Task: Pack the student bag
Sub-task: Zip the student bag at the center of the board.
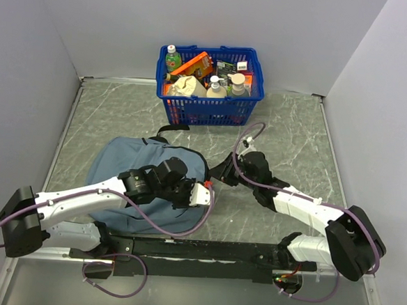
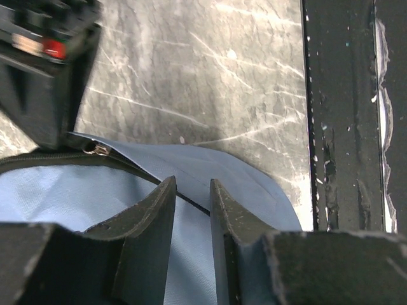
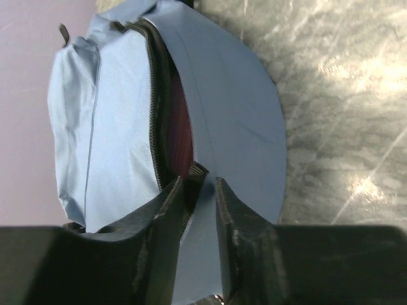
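Left end effector (image 2: pixel 191 187): jaws narrow, tips resting on the blue fabric near the right edge of the student bag (image 1: pixel 119 164). Fabric and a dark seam line show in the gap between the fingers. Cannot tell whether the cloth is pinched or only lies under the tips.

Right end effector (image 3: pixel 198 184): jaws narrow, closing on the bag's edge at one end of the zip (image 3: pixel 154 114). A piece of the dark zip tape stands up between the fingertips. In the left wrist view this tool shows as a black body touching the bag just beside a small metal zip pull (image 2: pixel 95 149).

Bag position: lying flat on the grey marbled surface (image 1: pixel 296 131), left of centre, in front of the left arm. It is near the two end effectors, which meet at its right side. The zip is parted along its curve, and a dark red lining (image 3: pixel 181 127) shows in the opening. A black strap end (image 1: pixel 173 129) sticks out at the bag's far side.

Blue plastic basket (image 1: pixel 206 111): at the far edge of the surface, well apart from the bag. It holds a white-capped green bottle (image 1: pixel 172 52), an orange packet (image 1: pixel 196 62), two pale bottles and other small items too small to identify.
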Action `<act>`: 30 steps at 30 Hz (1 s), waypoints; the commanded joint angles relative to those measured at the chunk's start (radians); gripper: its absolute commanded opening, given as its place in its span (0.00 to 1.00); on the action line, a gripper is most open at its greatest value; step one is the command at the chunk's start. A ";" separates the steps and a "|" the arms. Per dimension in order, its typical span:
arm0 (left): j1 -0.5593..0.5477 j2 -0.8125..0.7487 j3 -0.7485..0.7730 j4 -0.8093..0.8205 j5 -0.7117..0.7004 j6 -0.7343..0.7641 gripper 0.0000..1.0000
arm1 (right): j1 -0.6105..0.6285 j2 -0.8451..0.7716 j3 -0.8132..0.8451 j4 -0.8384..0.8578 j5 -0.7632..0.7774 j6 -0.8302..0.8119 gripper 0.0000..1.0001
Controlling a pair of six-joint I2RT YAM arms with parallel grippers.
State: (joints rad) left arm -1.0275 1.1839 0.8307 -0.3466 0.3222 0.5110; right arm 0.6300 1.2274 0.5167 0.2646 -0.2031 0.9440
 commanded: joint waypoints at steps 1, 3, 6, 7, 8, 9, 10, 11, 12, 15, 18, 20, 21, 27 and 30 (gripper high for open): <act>-0.009 -0.035 -0.021 0.040 -0.003 -0.009 0.34 | -0.003 0.012 0.080 0.039 0.019 -0.033 0.29; -0.009 -0.044 -0.030 0.044 -0.005 -0.009 0.34 | 0.007 0.004 0.089 0.018 0.033 -0.054 0.27; -0.009 -0.053 -0.044 0.049 -0.005 -0.009 0.34 | 0.025 -0.019 0.100 -0.030 0.079 -0.091 0.19; -0.011 -0.055 -0.050 0.050 -0.003 -0.011 0.34 | 0.028 -0.025 0.098 -0.037 0.091 -0.099 0.16; -0.011 -0.059 -0.051 0.054 0.000 -0.012 0.34 | 0.033 -0.029 0.097 -0.042 0.103 -0.099 0.13; -0.011 -0.061 -0.054 0.058 0.000 -0.011 0.34 | 0.033 -0.035 0.091 -0.042 0.106 -0.099 0.05; -0.011 -0.063 -0.059 0.060 -0.003 -0.008 0.34 | 0.033 -0.035 0.088 -0.045 0.106 -0.097 0.01; -0.011 -0.064 -0.059 0.063 -0.005 -0.008 0.34 | 0.034 -0.034 0.088 -0.048 0.105 -0.096 0.00; -0.011 -0.064 -0.061 0.063 -0.005 -0.008 0.34 | 0.037 -0.035 0.088 -0.050 0.106 -0.096 0.00; -0.011 -0.066 -0.059 0.067 -0.005 -0.009 0.34 | 0.042 -0.046 0.082 -0.057 0.120 -0.097 0.00; -0.011 -0.064 -0.059 0.084 -0.008 -0.019 0.38 | 0.043 -0.075 0.072 -0.070 0.137 -0.096 0.00; -0.013 -0.060 -0.061 0.107 -0.012 -0.035 0.48 | 0.043 -0.106 0.068 -0.077 0.143 -0.091 0.00; -0.014 -0.058 -0.064 0.116 -0.015 -0.043 0.51 | 0.043 -0.114 0.066 -0.087 0.142 -0.090 0.00; -0.026 -0.038 -0.079 0.162 -0.015 -0.077 0.50 | 0.046 -0.132 0.057 -0.094 0.125 -0.082 0.00; -0.029 -0.029 -0.097 0.185 -0.031 -0.103 0.46 | 0.050 -0.126 0.048 -0.090 0.117 -0.073 0.00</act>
State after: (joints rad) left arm -1.0473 1.1427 0.7563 -0.2264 0.3073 0.4595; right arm 0.6720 1.1137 0.5678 0.1535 -0.0937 0.8639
